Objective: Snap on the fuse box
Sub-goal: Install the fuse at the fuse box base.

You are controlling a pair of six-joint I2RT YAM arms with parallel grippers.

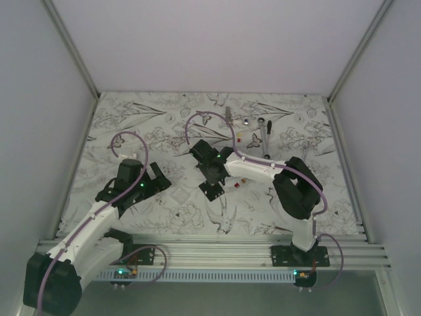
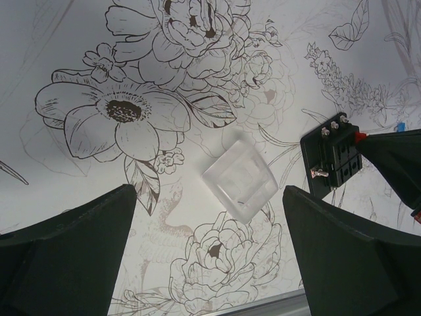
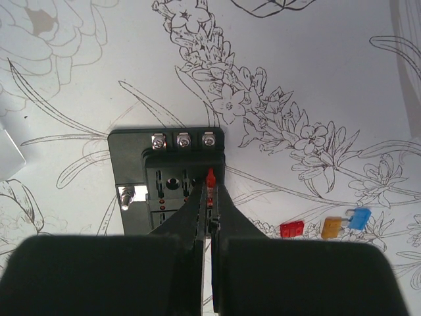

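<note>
Top view: my right gripper is sitting over the fuse box, mid-table. My left gripper is hanging wide open and holding nothing, just left of it.

Left wrist view: the clear cover is lying flat below my open left jaws, apart from the box, so the snap-on isn't done yet.

Right wrist view: my right jaws are pinching closed on what looks like a red fuse at the box's slots. Three loose fuses are lying unseated to the right. The box is lying flat, slots facing up, its long axis running away from this camera, with the screw terminals at the far end.
</note>
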